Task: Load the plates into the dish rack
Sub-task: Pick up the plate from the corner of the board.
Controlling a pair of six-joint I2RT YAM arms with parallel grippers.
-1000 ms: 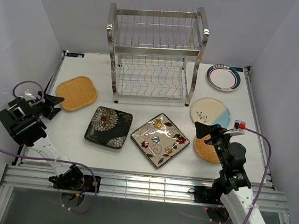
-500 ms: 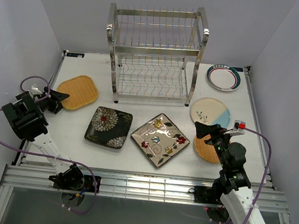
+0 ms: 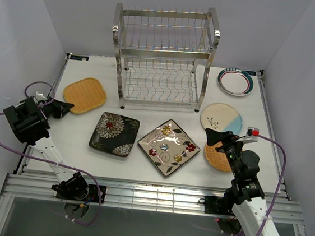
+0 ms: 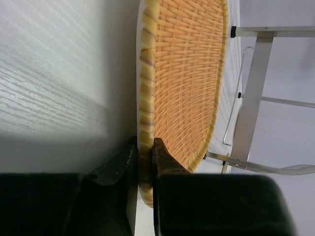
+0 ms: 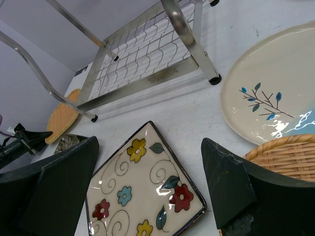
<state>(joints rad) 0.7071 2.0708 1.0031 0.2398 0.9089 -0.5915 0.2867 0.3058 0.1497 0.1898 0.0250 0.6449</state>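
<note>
From above, shows only the left gripper (image 3: 62,108) meeting the near corner of the woven plate (image 3: 84,94), flat on the counter (image 3: 76,143) left of the dish rack (image 3: 163,56). From the left wrist, reveals fingers (image 4: 165,157) clamped on that plate's rim. Finds the right gripper (image 3: 214,138) spread wide above the second woven plate (image 3: 221,158).

Left woven plate (image 4: 182,88) cropped; right woven plate (image 3: 216,158) partly behind right claw (image 3: 213,138).
</note>
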